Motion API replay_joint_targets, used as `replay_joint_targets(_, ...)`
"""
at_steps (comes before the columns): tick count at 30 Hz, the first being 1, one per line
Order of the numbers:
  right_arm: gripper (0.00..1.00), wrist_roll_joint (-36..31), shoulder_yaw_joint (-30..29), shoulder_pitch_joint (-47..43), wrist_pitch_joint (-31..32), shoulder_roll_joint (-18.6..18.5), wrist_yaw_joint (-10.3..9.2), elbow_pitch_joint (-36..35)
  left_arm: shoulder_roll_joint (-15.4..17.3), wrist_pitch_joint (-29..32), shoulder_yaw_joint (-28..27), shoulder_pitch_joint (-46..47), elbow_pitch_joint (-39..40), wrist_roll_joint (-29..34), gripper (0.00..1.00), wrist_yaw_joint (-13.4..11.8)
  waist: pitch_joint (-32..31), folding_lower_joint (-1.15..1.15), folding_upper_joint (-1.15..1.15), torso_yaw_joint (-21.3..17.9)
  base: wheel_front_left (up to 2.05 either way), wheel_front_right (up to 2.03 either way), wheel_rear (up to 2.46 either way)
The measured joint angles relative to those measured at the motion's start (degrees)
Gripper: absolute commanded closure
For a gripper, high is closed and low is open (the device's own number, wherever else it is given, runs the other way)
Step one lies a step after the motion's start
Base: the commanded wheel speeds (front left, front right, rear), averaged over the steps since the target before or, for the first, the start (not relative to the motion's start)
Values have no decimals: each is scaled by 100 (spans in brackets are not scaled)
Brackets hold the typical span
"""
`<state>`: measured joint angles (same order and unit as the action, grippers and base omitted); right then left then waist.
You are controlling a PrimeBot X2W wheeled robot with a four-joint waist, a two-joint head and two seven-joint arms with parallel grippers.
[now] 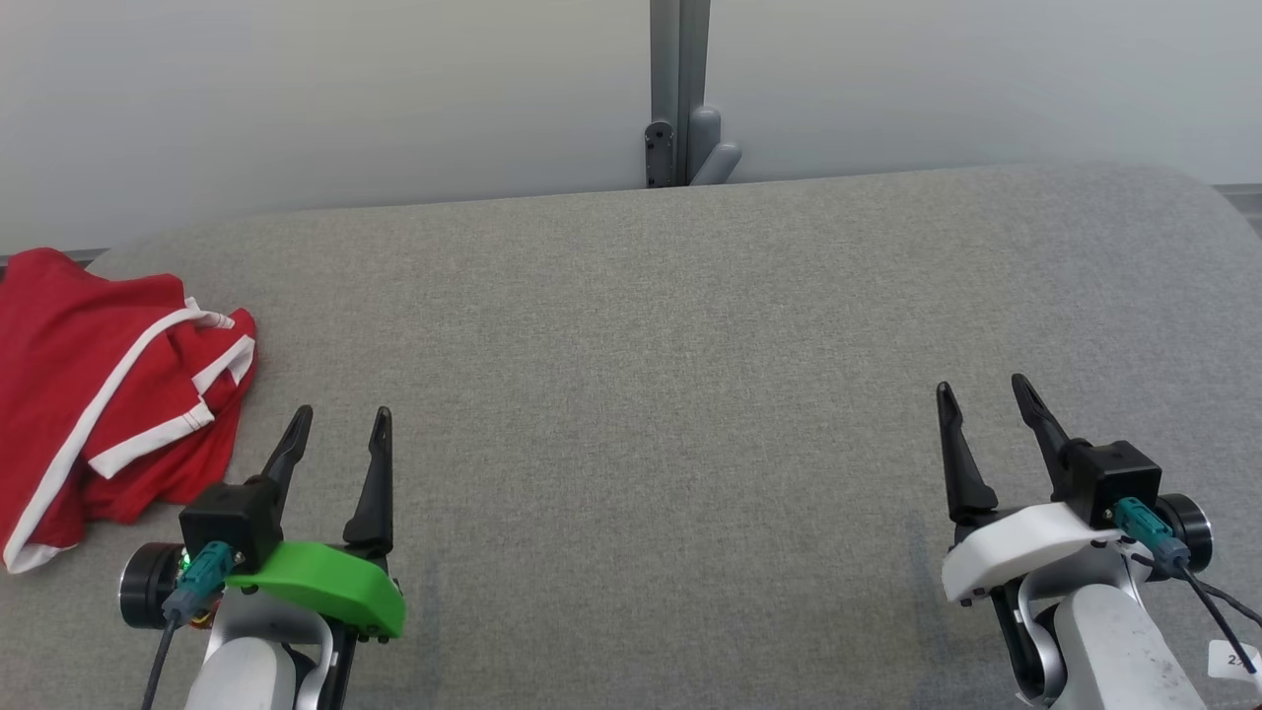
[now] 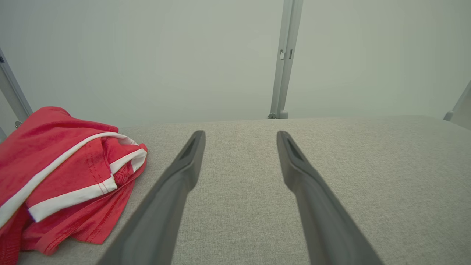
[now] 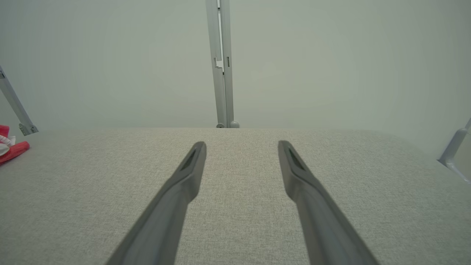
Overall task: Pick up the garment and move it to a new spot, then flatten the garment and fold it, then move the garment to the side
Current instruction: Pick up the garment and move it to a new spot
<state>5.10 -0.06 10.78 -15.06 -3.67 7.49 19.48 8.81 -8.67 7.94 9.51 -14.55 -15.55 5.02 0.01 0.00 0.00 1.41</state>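
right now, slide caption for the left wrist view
Open left pincer pointing across the grey padded surface, crumpled red garment with white trim to its left.

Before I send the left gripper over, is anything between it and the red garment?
Nothing visible stands between them. The left gripper, jaws open, is over the grey padded surface, and the red garment lies crumpled just to its left, near that surface's left edge.

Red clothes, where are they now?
In the head view the red garment lies crumpled at the left edge of the grey surface, just left of the open left gripper.
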Motion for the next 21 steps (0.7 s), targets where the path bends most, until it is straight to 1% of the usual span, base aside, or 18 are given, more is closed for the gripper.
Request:
replay_joint_targets(13, 0, 88, -19, 0, 0, 32, 0, 14, -3, 10, 22, -19, 2, -113, 0, -75, 11, 0, 0, 21, 0, 0, 0)
replay_joint_targets(21, 0, 94, 29, 10, 0, 38, 0, -62, 23, -15, -26, 9, 23, -160, 0, -154, 62, 0, 0, 212, 0, 0, 0)
